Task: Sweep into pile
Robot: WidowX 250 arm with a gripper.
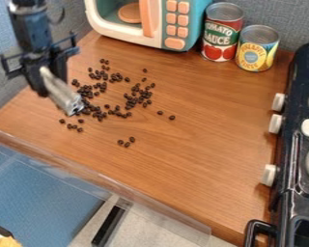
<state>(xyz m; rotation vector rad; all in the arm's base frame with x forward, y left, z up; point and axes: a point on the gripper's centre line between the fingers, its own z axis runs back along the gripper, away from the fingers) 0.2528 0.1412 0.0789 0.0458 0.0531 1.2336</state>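
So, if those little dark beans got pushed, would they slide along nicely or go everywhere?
The dark beans look small, rounded and loose, so they'd probably roll or skitter rather than move as one. The wooden counter looks smooth, so a quick push might scatter them. Being so small, each is likely light.

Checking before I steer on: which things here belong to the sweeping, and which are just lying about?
For the job:
- dark beans, scattered on the counter
- silvery tool, held in the end effector

Just lying about:
- toy microwave
- red can
- yellow can
- stove
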